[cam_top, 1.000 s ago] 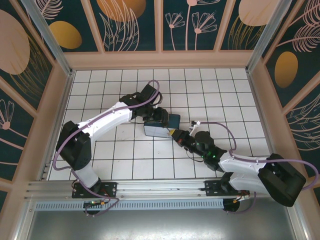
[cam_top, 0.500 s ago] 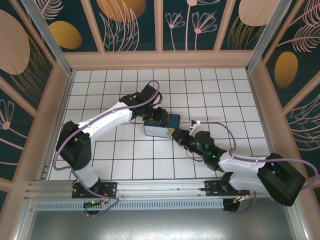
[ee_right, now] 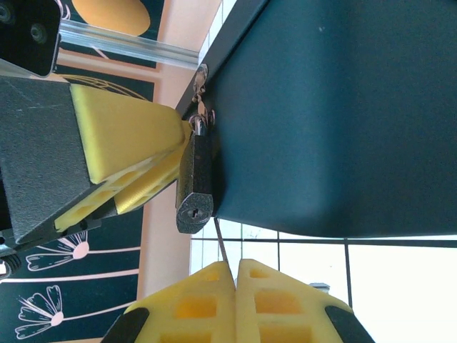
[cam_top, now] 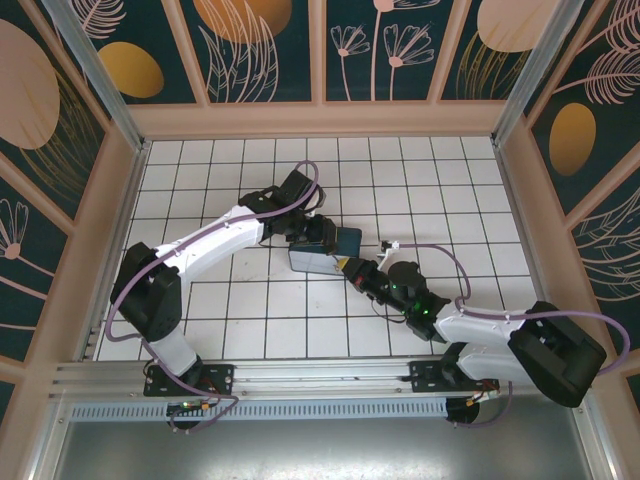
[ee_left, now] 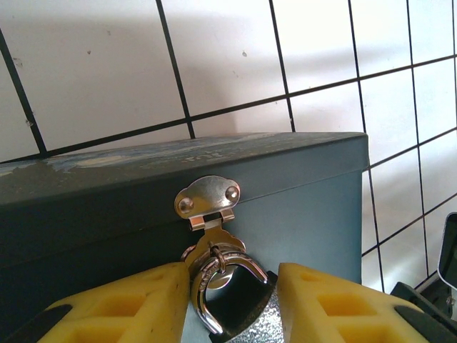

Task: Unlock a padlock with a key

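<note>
- Padlock (ee_right: pixel 194 182): hung from hasp (ee_left: pixel 207 200) of box (ee_right: pixel 321 107), mid-left of right wrist view; clamped by left gripper (ee_left: pixel 228 289); judged hard, dense.
- Thin, slippery key (ee_right: pixel 220 247): seemingly pinched in closed right gripper (ee_right: pixel 235 266), just below keyhole (ee_right: pixel 194 212); best held near head.

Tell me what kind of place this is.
Probably a robot test cell: a white gridded table, flower-painted wall panels, and a left arm and right arm bolted to a rail.

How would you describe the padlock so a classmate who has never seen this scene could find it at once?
Find the dark teal box in the middle of the tiled table. On its side a silvery clasp holds the padlock, between the yellow fingers of the left gripper. It is the only small dark block with a silvery loop and a keyhole.
</note>
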